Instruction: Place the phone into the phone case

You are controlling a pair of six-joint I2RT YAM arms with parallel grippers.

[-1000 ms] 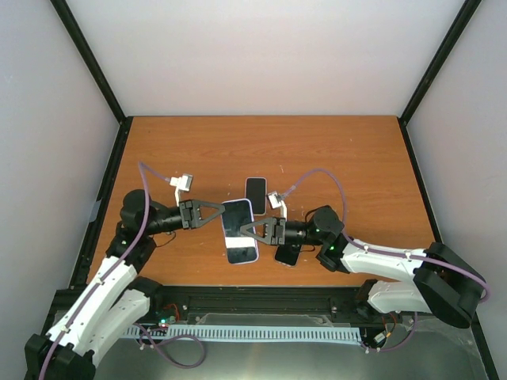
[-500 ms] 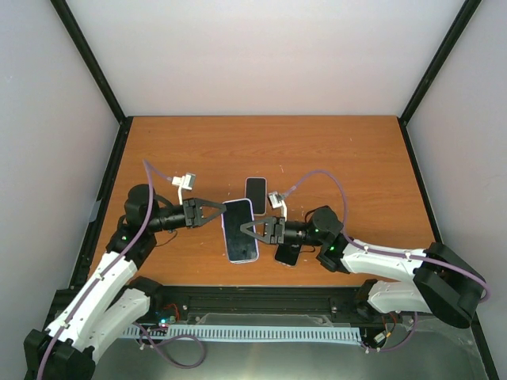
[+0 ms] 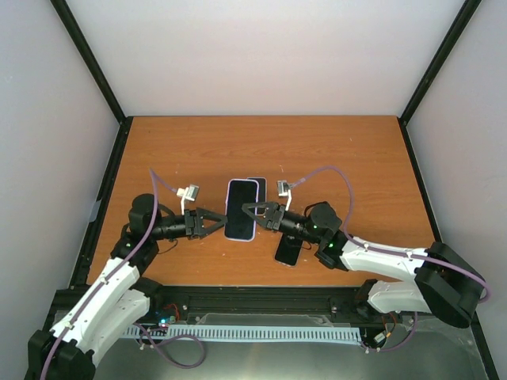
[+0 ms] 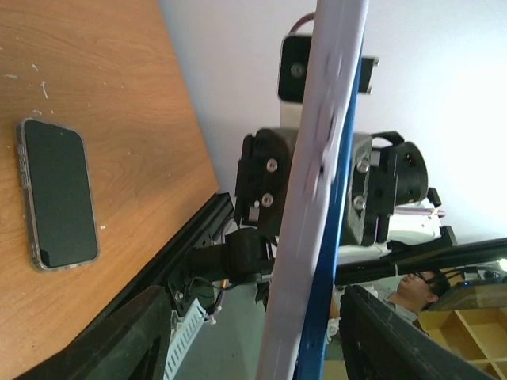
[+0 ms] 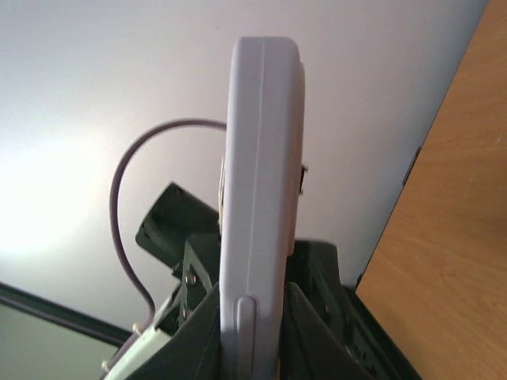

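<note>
**Cased phone carried outward between the two arms**

A second ago the dark-screened phone with a blue edge (image 3: 241, 207), in its pale lilac phone case (image 5: 261, 158), lay slanted between the two hands. Now it is held further out over the bench and covers most of a small black phone (image 3: 260, 183). The right hand (image 3: 250, 211) pinches the case's edge. The left hand (image 3: 220, 222) is spread around the opposite edge, seemingly without gripping. Blue shows beside lilac in the left wrist view, so the seating looks unfinished. The orange-brown wooden bench (image 3: 348, 166), faintly scuffed, also carries a grey-cased phone (image 3: 287, 251). Pale walls and black frame posts (image 3: 89, 67) enclose it.
</note>
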